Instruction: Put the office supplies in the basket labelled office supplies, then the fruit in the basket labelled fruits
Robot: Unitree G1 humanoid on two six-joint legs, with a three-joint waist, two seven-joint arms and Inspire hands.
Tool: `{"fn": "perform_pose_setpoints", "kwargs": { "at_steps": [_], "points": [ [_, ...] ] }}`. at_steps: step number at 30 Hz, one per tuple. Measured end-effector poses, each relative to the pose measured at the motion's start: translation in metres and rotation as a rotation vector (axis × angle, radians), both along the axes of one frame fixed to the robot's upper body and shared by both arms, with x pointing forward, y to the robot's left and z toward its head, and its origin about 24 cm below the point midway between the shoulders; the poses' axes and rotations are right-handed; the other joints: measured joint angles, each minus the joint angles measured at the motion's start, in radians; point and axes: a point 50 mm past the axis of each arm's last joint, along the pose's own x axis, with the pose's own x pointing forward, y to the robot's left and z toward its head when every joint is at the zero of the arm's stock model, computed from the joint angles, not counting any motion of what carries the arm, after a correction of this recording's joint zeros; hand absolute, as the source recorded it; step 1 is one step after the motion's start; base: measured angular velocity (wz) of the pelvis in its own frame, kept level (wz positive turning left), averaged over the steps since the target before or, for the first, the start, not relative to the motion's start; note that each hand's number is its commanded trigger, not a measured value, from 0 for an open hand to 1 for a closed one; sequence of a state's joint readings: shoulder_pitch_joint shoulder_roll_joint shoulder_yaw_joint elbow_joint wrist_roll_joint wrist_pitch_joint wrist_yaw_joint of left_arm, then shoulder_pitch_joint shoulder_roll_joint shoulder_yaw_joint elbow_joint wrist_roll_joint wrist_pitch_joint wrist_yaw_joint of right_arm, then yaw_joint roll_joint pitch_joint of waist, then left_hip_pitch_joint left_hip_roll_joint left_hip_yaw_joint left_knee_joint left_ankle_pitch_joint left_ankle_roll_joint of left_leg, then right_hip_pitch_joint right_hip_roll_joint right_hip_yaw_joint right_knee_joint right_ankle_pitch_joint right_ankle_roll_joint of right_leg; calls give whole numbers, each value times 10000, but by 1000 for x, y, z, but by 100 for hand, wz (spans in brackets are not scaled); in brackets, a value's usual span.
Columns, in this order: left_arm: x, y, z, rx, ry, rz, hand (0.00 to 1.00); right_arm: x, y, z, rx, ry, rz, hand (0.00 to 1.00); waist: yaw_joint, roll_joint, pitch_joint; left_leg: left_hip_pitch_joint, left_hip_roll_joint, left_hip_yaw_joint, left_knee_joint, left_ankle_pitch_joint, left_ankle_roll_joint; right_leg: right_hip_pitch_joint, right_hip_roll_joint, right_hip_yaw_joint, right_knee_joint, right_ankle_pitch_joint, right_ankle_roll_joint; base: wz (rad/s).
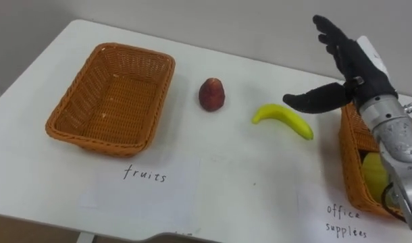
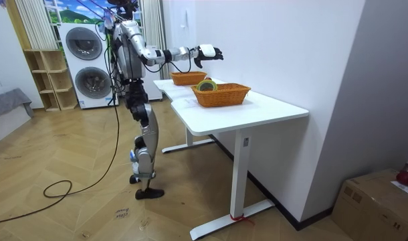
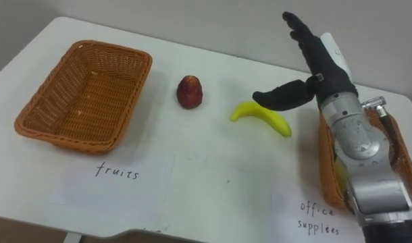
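I see the robot standing at the long edge of a white worktop [image 1: 260,169], right arm stretched out over it; washing machines [image 2: 87,63] stand behind it. The banana [image 1: 284,120] lies flat about midway along the worktop, its curve arched away from the robot; nothing touches it.

The right hand [image 1: 354,64] hovers just right of the banana and a little beyond it, well up off the worktop as the room view shows; it is spread wide open, fingers [image 1: 331,34] straight and pointing away from the robot, thumb [image 1: 314,100] splayed out toward the banana's right end but clear of it; it has hold of nothing.

Near the banana's left a red fruit [image 1: 211,94] sits alone on the worktop; farther left, well apart from the banana, is a wicker basket [image 1: 111,98]. Right of the banana, at the worktop's end, a second basket [image 1: 354,162] lies under the robot's forearm; a yellow-green thing [image 1: 375,175] lies in it, and I cannot tell what it is. On the robot's side of the banana two handwritten sheets lie flat; one [image 1: 145,192] is before the left basket, the other [image 1: 341,216] before the right.
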State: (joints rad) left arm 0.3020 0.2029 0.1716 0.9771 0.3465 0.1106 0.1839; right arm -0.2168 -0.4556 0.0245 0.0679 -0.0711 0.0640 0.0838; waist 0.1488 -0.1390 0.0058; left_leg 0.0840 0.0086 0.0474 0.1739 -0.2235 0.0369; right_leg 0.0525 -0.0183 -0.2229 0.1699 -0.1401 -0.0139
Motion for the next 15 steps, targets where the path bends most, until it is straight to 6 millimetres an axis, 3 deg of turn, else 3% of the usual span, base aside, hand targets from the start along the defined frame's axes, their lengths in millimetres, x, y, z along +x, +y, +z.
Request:
{"fn": "perform_pose_setpoints", "kwargs": {
  "at_steps": [8,10,15],
  "points": [
    [8,-4,0,-70,-43,-422,0,4,0,-20,-960,910,-22,0,-6,-49,-1,-91,-15,-99,-51,-1,-1,-39,35,-145,1,2,-3,3],
    [15,-1,1,26,-194,-539,0,4,-3,-25,-1225,1154,-140,0,-6,-123,-58,-277,-33,-186,2,12,5,-202,24,-212,10,2,-3,9],
    [22,-1,2,60,-353,-635,0,9,-1,-27,-1606,1300,-68,0,12,-163,-60,-504,-46,-247,133,21,7,-362,10,-234,-3,3,-5,2]
  ]
}}
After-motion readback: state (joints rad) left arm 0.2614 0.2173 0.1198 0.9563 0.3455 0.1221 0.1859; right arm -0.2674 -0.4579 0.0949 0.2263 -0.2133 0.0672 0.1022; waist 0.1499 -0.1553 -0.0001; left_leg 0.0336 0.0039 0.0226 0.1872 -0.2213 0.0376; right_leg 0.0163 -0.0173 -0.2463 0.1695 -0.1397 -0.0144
